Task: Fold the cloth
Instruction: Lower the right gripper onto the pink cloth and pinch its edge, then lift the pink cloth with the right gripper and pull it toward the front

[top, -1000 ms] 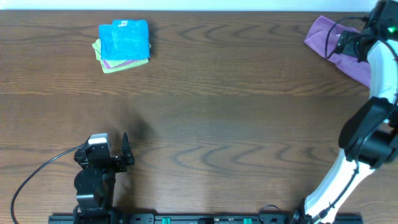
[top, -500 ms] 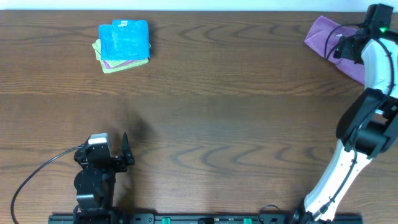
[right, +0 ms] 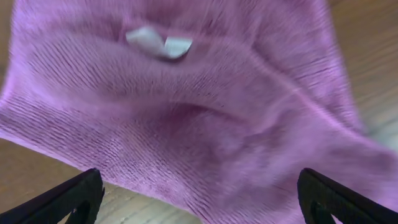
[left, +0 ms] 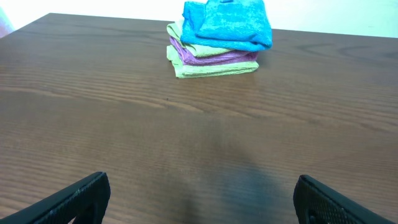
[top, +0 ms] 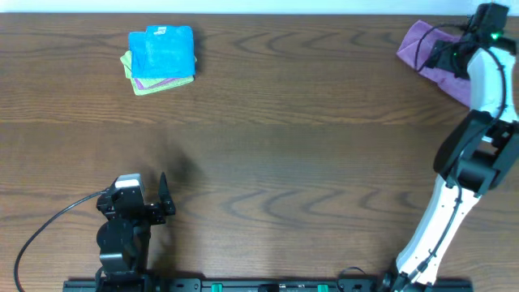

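Cloth (top: 426, 49), purple-lilac and rumpled, lay loosely spread at the far right corner of the bench (top: 284, 146), where we saw its small white tag (right: 158, 42) facing up. The right arm (top: 478, 122) reached across the bench to it, with the wrist turned over the fabric. The right claw (right: 200, 199) hovered close above the cloth, fingers spread as wide as they go and gripping nothing. We could not tell whether the tips brushed the fabric. The left arm (top: 122, 231) sat folded low at the near left edge, and the left claw (left: 202, 198) was likewise wide open and empty above bare wood. At the far left we noted a stack of folded cloths (top: 162, 57), bright blue on top, with purple and yellow-green layers beneath.
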`<state>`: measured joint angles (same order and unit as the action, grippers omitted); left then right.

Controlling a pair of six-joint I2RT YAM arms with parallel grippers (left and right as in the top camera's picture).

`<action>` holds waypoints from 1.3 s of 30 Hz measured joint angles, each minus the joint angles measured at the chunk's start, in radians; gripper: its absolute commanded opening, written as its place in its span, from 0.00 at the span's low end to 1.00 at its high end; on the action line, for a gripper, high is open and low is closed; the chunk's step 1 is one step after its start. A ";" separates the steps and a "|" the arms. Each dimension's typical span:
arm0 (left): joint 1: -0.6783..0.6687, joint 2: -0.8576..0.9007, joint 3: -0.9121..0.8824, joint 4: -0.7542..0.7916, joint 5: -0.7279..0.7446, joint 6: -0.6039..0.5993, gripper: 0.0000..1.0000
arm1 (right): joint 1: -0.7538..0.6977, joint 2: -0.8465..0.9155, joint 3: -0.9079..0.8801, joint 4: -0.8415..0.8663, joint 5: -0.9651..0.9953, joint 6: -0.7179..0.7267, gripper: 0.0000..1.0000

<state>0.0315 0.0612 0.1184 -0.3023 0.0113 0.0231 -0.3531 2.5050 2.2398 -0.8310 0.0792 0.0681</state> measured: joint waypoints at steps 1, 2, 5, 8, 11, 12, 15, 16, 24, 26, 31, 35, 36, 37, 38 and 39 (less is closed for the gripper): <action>0.000 0.000 0.000 0.000 0.000 0.000 0.95 | 0.000 0.010 0.000 -0.001 -0.006 0.003 0.99; 0.000 0.000 0.000 0.000 0.000 0.000 0.95 | 0.000 0.018 0.000 -0.003 -0.011 0.004 0.99; 0.000 0.000 0.000 0.000 0.000 0.000 0.95 | 0.000 0.028 0.000 -0.008 -0.026 0.008 0.95; 0.000 0.000 0.000 0.000 0.000 0.000 0.95 | 0.000 0.028 0.000 -0.010 -0.034 0.017 0.58; 0.000 0.000 0.000 0.000 0.000 0.000 0.95 | 0.000 0.028 0.000 -0.017 -0.038 0.020 0.35; 0.000 0.000 0.000 0.000 0.000 0.000 0.95 | 0.000 0.028 0.000 -0.019 -0.039 0.023 0.32; 0.000 0.000 0.000 0.000 0.000 0.000 0.95 | -0.001 0.028 0.000 -0.027 -0.039 0.026 0.17; 0.000 0.000 0.000 0.000 0.000 0.000 0.95 | -0.001 0.028 0.000 -0.027 -0.040 0.026 0.08; 0.000 0.000 0.000 0.000 0.000 0.000 0.96 | 0.000 0.028 0.001 -0.071 -0.046 0.030 0.01; 0.000 0.000 0.000 0.000 0.000 0.000 0.95 | 0.003 0.028 0.010 -0.111 -0.046 0.030 0.01; 0.000 0.000 0.000 0.000 0.000 0.000 0.95 | 0.038 0.027 0.085 -0.194 -0.047 0.030 0.01; 0.000 0.000 0.000 0.000 0.000 0.000 0.95 | 0.085 -0.027 0.110 -0.245 -0.050 0.030 0.01; 0.000 0.000 0.000 0.000 0.000 0.000 0.95 | 0.096 -0.049 0.110 -0.254 -0.051 0.030 0.01; 0.000 0.000 0.000 0.000 0.000 0.000 0.95 | 0.108 -0.080 0.110 -0.267 -0.053 0.030 0.01; 0.000 0.000 0.000 0.000 0.000 0.000 0.95 | 0.118 -0.110 0.111 -0.285 -0.057 0.029 0.01; 0.000 0.000 0.000 0.000 0.000 0.000 0.95 | 0.126 -0.142 0.113 -0.302 -0.062 0.028 0.01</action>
<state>0.0315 0.0612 0.1184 -0.3023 0.0113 0.0231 -0.2268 2.3634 2.3524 -1.1328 0.0174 0.0963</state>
